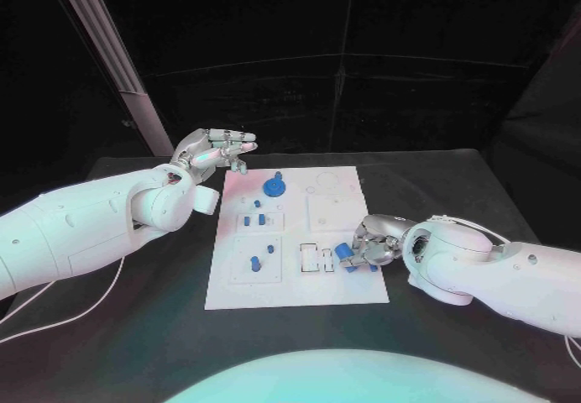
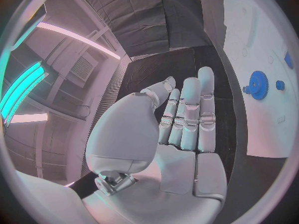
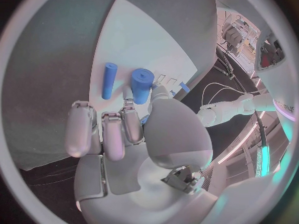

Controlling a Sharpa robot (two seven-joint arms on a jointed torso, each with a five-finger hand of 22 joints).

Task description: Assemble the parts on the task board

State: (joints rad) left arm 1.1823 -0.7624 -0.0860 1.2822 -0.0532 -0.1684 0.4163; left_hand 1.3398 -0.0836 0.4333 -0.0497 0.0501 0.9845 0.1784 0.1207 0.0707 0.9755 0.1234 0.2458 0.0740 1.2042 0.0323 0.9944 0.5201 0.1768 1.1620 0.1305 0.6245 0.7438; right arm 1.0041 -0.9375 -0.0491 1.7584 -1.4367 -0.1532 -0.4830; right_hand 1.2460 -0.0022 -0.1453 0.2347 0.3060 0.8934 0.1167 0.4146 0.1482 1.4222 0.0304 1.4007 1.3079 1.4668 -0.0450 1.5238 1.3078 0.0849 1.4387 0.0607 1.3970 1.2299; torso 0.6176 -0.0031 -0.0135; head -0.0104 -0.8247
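We list one white task board [image 1: 345,281], flat mid-counter, long side running away from the robot. On it: a blue gear [image 1: 274,185] at the far end, small blue parts [image 1: 252,221] along its left half, and a blue cylinder [image 1: 344,253] near its right edge.

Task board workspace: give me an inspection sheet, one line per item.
Surface: black table, bearing the white task board.
Job's things: blue gear at the board's far end; small blue parts on its left half; blue cylinder at the right hand's fingertips, thin blue peg beside it.
Clutter: nothing seen.
Hands: left hand raised, holding nothing; right hand at the cylinder, grip unclear.
Cables: white cable under the left arm.
Surroundings: dark backdrop.
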